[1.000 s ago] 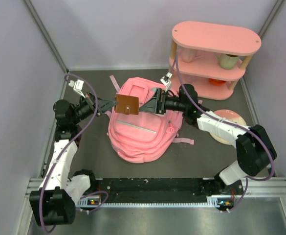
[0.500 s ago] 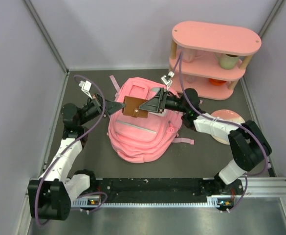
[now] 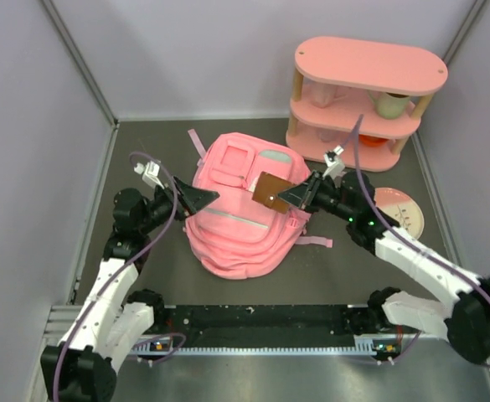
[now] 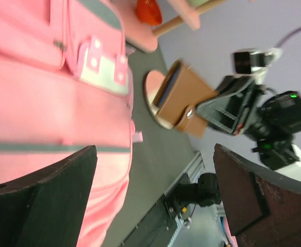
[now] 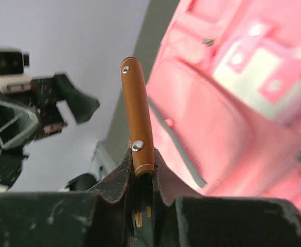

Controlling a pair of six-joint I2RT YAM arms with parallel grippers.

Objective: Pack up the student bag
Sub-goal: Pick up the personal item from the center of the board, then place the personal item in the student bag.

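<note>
The student bag (image 3: 234,234) is a pink backpack lying flat in the middle of the mat, front pockets up; it also fills the left wrist view (image 4: 47,103) and the right wrist view (image 5: 232,108). My right gripper (image 3: 288,196) is shut on a brown leather case (image 3: 270,191), held on edge above the bag's right side. The right wrist view shows the case (image 5: 138,118) clamped between the jaws of that gripper (image 5: 140,206). My left gripper (image 3: 203,198) stands open and empty over the bag's left edge, apart from the case (image 4: 183,100). Its fingers (image 4: 42,200) are spread wide.
A pink oval shelf unit (image 3: 366,92) stands at the back right with a cup and an orange item on its shelves. A pink plate (image 3: 402,211) lies on the mat under the right arm. Grey walls close in the sides and back. A black rail (image 3: 261,322) runs along the near edge.
The brown case has passed from my left gripper to my right. The left jaws opened and came down a little; the right jaws shut on the case and carried it right.
</note>
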